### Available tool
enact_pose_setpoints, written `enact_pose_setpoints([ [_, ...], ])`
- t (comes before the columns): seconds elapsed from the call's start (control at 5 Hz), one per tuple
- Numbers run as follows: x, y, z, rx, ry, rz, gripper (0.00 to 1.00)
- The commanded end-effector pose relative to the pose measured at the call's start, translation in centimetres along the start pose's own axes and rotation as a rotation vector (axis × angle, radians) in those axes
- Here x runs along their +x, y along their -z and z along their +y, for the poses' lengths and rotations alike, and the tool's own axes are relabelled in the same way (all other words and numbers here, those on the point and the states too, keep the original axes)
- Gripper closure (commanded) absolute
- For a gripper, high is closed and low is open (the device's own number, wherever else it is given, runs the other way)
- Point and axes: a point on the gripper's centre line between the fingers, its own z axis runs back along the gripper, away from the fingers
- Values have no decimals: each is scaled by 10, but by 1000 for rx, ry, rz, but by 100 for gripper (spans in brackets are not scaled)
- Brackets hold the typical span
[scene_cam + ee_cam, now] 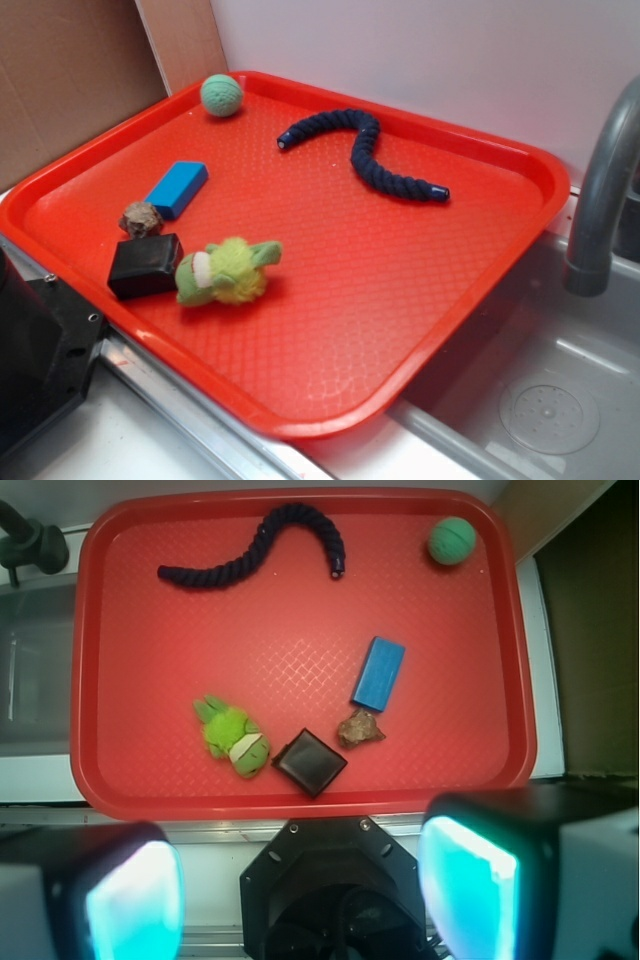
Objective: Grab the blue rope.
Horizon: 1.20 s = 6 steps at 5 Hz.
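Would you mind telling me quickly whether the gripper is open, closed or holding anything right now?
Gripper: open and empty, fingers wide apart above the near edge of the red tray; the blue rope lies untouched at the far side.

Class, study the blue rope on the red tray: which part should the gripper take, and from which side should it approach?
Probably best is the blue rope at its arched middle bend, approached from straight above, fingers across the cord. It lies flat on the red tray, clear of the other toys, and its shiny capped ends look slippery.
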Motion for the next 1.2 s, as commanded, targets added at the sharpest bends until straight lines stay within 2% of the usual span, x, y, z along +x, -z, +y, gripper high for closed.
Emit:
enact_pose_setpoints([
  [0.0,0,0,0,0,0,0,0],
  [0.2,30,53,24,108,-165,101,0],
  [0.4,70,98,16,44,-278,52,0],
  [0.6,109,112,2,-11,-358,24,0],
  [0.8,140,128,-11,-65,-405,-3,0],
  [1.0,156,146,-29,-94,-524,-35,0],
])
